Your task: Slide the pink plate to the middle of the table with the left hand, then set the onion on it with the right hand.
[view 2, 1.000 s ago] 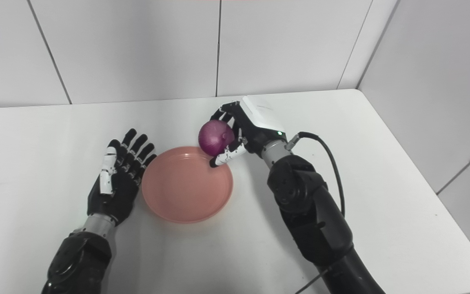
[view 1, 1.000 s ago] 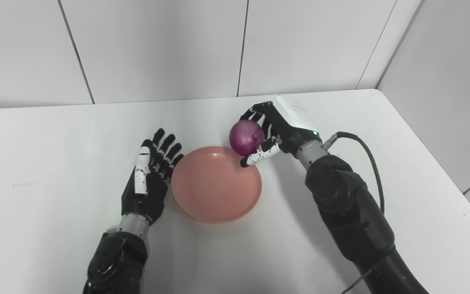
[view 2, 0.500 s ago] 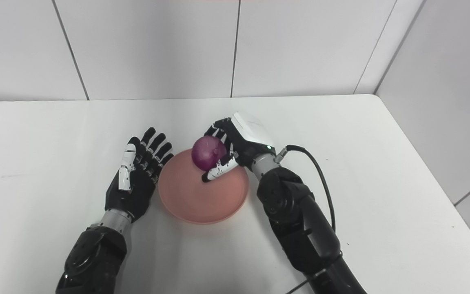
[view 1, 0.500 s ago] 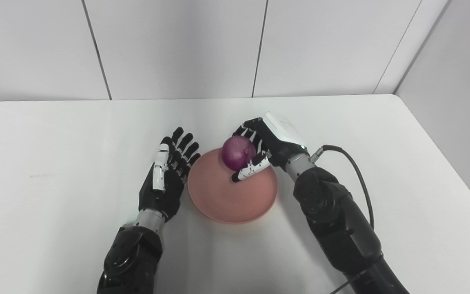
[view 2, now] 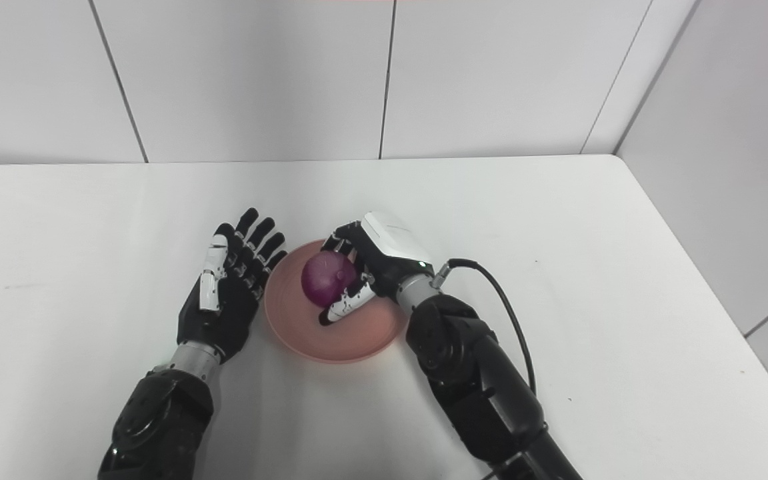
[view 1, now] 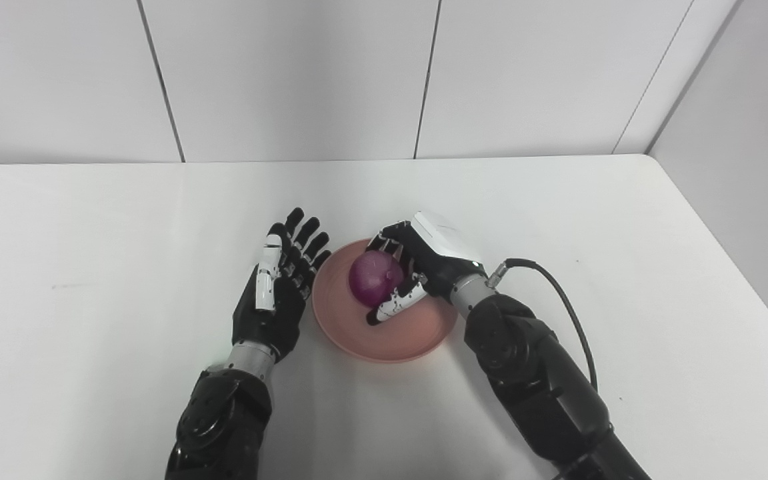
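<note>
While a broad white table (view 1: 91,267) fills the scene below grey wall panels (view 1: 291,73), the work gathers near its middle, where a shallow round pink plate (view 1: 404,340) sits. Just beside the plate's left rim rests the robot's black left hand (view 1: 277,293), fingers spread and straight, holding nothing, its fingertips close to the rim; whether they touch cannot be told. Over the plate's far-left part, the black-and-white right hand (view 1: 417,273) curls around a round purple-red onion (view 1: 374,279), fingers behind it and thumb beneath. The onion hangs low over the plate or just meets it; contact cannot be confirmed.

By its look the onion is firm, fairly light and smooth-skinned, so it may slip or roll once freed. A wrap around its widest girth, as now, seems the safest hold, and release looks best made with the bulb settled on the plate's flat floor, away from the sloping rim.
</note>
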Motion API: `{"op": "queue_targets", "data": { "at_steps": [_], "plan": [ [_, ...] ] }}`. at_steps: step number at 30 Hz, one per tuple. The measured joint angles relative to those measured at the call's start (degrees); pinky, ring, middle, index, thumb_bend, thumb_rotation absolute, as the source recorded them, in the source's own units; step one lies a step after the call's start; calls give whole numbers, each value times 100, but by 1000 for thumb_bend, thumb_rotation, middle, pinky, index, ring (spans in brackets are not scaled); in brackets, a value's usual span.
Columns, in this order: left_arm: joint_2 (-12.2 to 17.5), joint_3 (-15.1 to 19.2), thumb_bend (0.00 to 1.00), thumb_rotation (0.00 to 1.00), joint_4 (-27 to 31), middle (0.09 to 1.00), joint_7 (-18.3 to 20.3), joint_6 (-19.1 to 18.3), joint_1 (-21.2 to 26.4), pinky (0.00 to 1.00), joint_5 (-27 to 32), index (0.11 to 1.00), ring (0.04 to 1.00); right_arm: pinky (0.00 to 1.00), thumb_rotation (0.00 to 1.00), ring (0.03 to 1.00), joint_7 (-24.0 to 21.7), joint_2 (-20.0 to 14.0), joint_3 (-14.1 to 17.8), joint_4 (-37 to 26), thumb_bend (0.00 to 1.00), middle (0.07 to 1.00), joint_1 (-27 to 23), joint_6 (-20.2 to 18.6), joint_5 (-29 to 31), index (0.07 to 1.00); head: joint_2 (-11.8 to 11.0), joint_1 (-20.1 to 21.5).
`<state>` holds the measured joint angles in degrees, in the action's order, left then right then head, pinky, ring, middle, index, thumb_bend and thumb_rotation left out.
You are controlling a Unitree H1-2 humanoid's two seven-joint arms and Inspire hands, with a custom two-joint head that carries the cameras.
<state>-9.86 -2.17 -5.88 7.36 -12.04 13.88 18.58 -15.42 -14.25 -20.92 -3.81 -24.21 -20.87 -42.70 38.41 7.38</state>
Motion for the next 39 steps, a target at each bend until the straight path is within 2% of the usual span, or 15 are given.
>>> {"op": "queue_targets", "data": {
  "at_steps": [1,2,3,4,6,8,12,15,23,30,33,39],
  "plan": [
    [0,0,442,1000,0,971,0,0,0,950,-1,971,954,271,144,386,-1,-6,-9,-4,521,511,0,0,0,490,-9,0],
    [0,0,442,1000,0,971,0,0,0,950,-2,972,954,313,186,434,-9,-13,-17,-17,690,548,3,0,-1,555,-9,0],
    [-1,-3,441,1000,0,971,0,0,0,949,-1,972,954,334,208,458,-23,-24,-26,-54,776,568,16,-1,-14,588,0,-9],
    [-3,-4,441,1000,0,969,0,0,0,948,-1,971,953,348,229,474,-44,-37,-44,-90,830,581,38,-1,-40,615,0,-9],
    [-5,-4,442,1000,1,966,0,0,0,945,-1,966,952,305,318,448,-64,-44,-61,-165,947,561,102,-1,-55,732,9,0],
    [-5,-2,445,1000,0,962,-1,0,0,943,-2,962,950,541,357,672,-108,-54,-60,-278,990,741,163,-1,-50,805,9,0],
    [-5,0,447,1000,-1,961,-8,0,0,944,-3,961,951,735,419,822,-233,-168,-102,-479,1000,868,261,8,-32,883,9,-9],
    [-5,3,451,1000,0,962,-11,0,0,947,-3,961,955,775,436,840,-307,-249,-123,-611,1000,883,306,42,-33,907,9,-9],
    [-7,-13,449,1000,2,964,-18,-1,0,945,-18,962,966,740,447,837,-397,-250,-106,-980,1000,873,473,92,80,898,9,9],
    [-9,-15,447,1000,10,967,-25,-17,0,952,-16,967,968,724,445,832,-403,-250,32,-1334,1000,862,506,92,93,882,9,9],
    [-9,-20,446,1000,11,967,-22,-19,0,956,-15,969,969,722,463,824,-421,-244,160,-1421,1000,862,511,90,173,881,9,26],
    [-8,-20,449,1000,5,970,-3,-20,0,952,-14,971,968,719,489,821,-504,-239,609,-1996,1000,867,487,86,443,883,-9,53]
  ]
}}
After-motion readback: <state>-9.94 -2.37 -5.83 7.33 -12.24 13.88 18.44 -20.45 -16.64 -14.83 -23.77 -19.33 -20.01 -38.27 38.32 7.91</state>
